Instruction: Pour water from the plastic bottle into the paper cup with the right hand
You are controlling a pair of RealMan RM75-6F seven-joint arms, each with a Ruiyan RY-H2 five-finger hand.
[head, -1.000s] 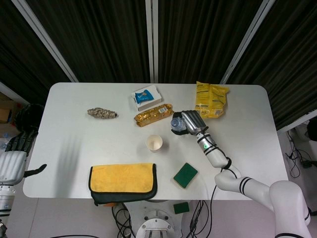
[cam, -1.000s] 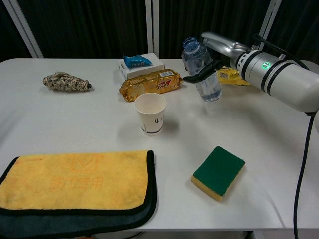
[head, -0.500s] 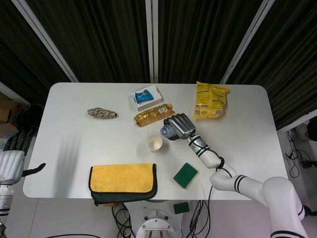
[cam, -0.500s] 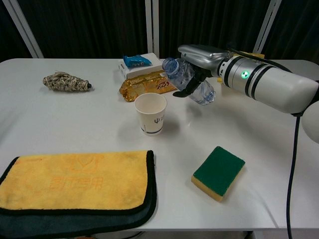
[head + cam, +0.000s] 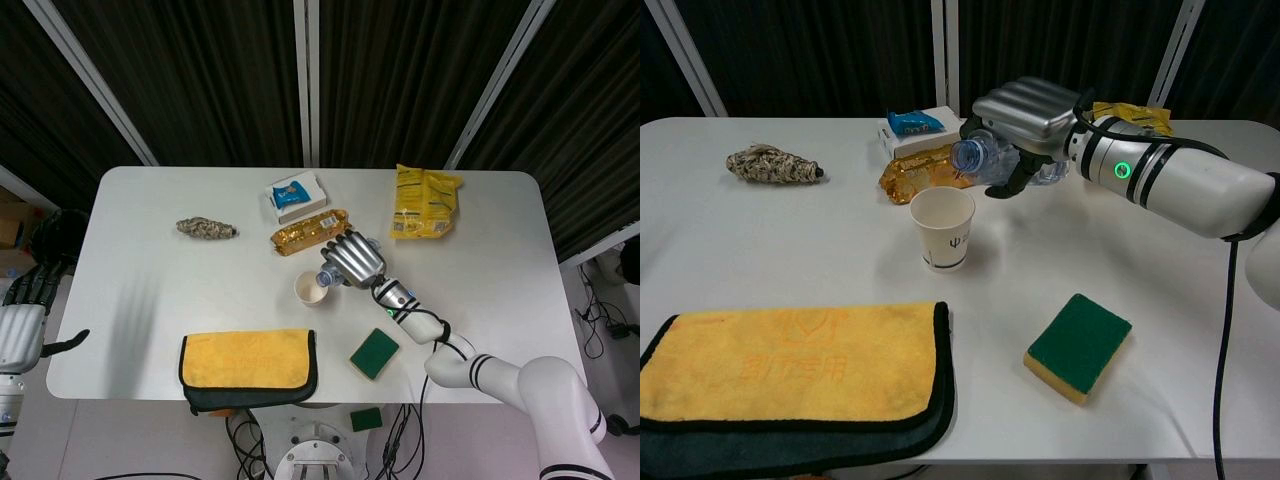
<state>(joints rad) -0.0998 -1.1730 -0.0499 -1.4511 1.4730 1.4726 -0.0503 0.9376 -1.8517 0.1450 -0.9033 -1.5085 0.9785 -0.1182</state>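
My right hand [image 5: 1025, 120] [image 5: 352, 258] grips a clear plastic bottle [image 5: 985, 160] and holds it tipped almost level, neck pointing left. The bottle's mouth [image 5: 965, 155] hangs just above the far rim of the white paper cup [image 5: 942, 227] [image 5: 311, 288], which stands upright on the table. Most of the bottle's body is hidden under my fingers. No stream of water is visible. My left hand [image 5: 22, 322] hangs off the table's left edge with its fingers apart, holding nothing.
Behind the cup lie a gold snack pack [image 5: 920, 170] and a white box with a blue packet [image 5: 915, 127]. A yellow chip bag [image 5: 424, 201] is at the back right, a green sponge [image 5: 1077, 346] at the front right, a yellow cloth [image 5: 790, 370] at the front left, a speckled bundle [image 5: 770, 164] at the left.
My right hand has carried the bottle left towards the cup and rolled it from upright to nearly horizontal, bringing its mouth over the cup's rim. The left hand has stayed put.
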